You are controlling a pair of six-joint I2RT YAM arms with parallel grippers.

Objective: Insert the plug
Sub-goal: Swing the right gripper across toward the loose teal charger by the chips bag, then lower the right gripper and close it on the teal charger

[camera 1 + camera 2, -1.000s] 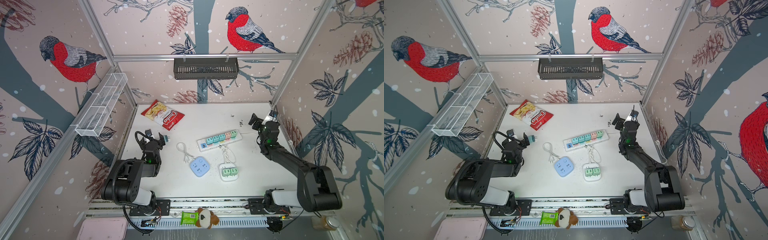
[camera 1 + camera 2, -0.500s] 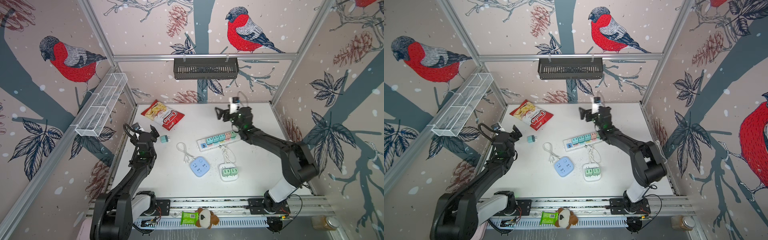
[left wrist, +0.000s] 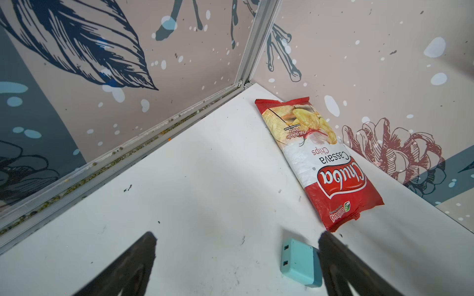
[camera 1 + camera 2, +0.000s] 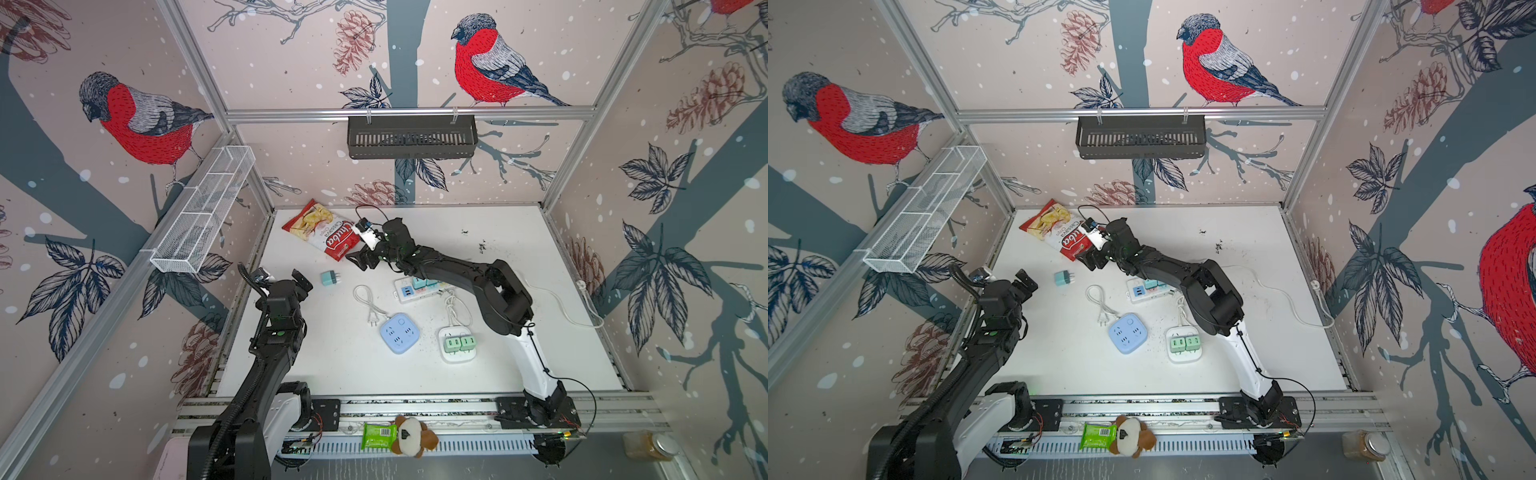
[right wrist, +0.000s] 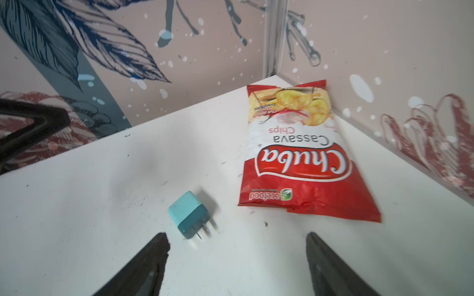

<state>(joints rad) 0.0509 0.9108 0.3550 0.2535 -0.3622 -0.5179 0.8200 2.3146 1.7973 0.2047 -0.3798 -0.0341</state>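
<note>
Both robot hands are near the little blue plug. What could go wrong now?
The left gripper and right gripper both hover by the plug; they might bump.
The plug lies off-centre to the right gripper's open fingers, so a finger might knock it away.
The chips bag lies close and might get snagged.

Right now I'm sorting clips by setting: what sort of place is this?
Likely a robot test cell, not a home: an aluminium frame with bird wallpaper, two arms on a rail, and a staged power strip and chips bag.
</note>
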